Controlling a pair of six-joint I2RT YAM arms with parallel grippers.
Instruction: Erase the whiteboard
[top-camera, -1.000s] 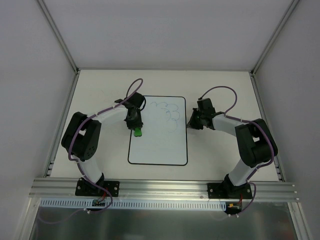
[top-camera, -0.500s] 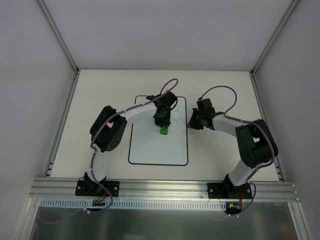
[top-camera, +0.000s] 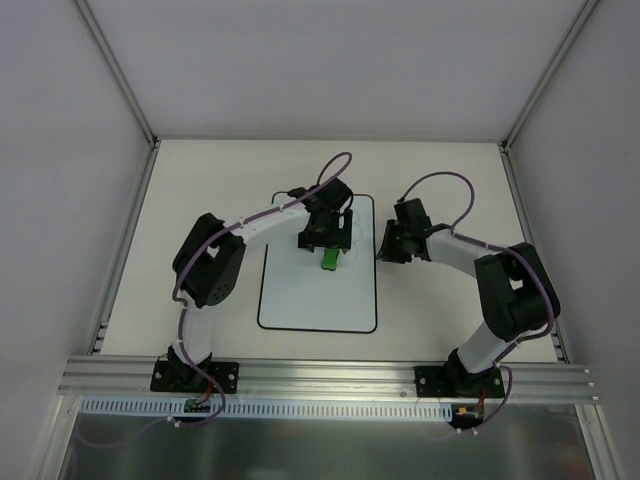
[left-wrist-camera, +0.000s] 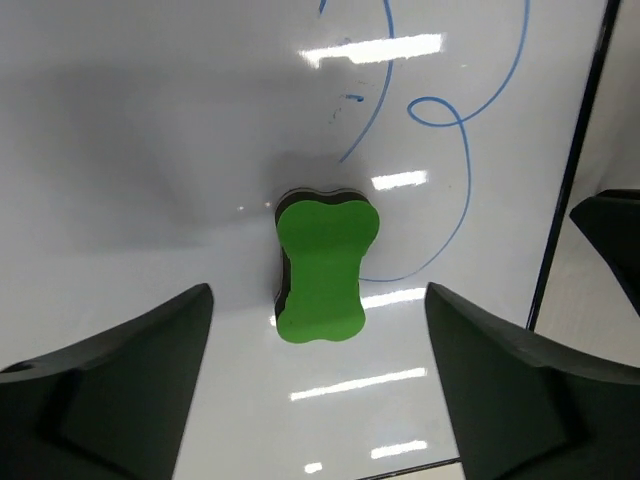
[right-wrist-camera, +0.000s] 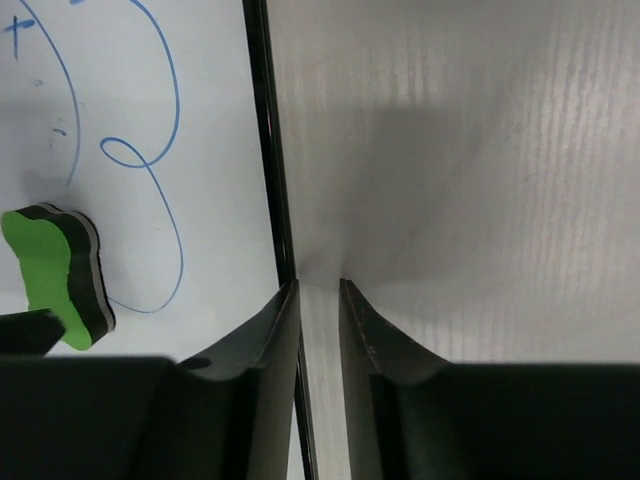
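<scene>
The whiteboard (top-camera: 310, 295) lies flat in the middle of the table, with blue doodle lines (left-wrist-camera: 455, 150) left on its upper right part. A green eraser block (left-wrist-camera: 322, 270) lies loose on the board beside those lines. My left gripper (left-wrist-camera: 318, 288) hovers over it, open wide, its fingers touching nothing. In the top view that left gripper (top-camera: 325, 245) is over the board's upper right area. My right gripper (right-wrist-camera: 319, 284) stands at the board's black right border (right-wrist-camera: 262, 150), jaws a narrow gap apart with nothing between them; the eraser (right-wrist-camera: 50, 270) shows to its left.
The beige table (top-camera: 450, 300) is walled by white panels on three sides. An aluminium rail (top-camera: 320, 375) carrying both arm bases runs along the near edge. Purple cables loop above both wrists.
The left arm swept the eraser from the board's left side to its upper right, then opened and let the eraser go. The right jaws went from shut to slightly apart.
</scene>
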